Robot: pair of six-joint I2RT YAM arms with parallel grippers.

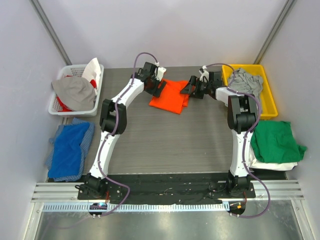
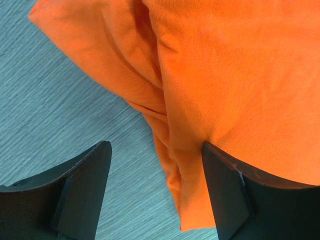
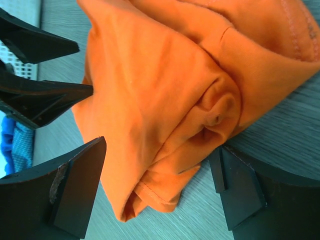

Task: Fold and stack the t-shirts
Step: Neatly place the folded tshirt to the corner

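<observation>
The bright orange t-shirt [image 1: 170, 98] lies partly folded and bunched on the far middle of the table. My left gripper [image 1: 158, 87] is at its left edge, my right gripper [image 1: 192, 88] at its right edge. In the left wrist view the gripper [image 2: 156, 192] is open. The shirt's layered edge [image 2: 200, 100] hangs between the jaws, against the right finger [image 2: 227, 195]. In the right wrist view the gripper [image 3: 157, 187] is open around a bunched hemmed corner of the shirt [image 3: 165, 125]. A green t-shirt [image 1: 276, 140] lies on a white one [image 1: 270, 165] at the right.
A yellow bin [image 1: 269, 102] at the far right holds a light grey shirt [image 1: 245, 82]. A white basket [image 1: 60, 107] at the far left holds grey and red-white cloth. Blue cloths [image 1: 70, 147] lie at the left edge. The left gripper's fingers [image 3: 40, 95] show in the right wrist view.
</observation>
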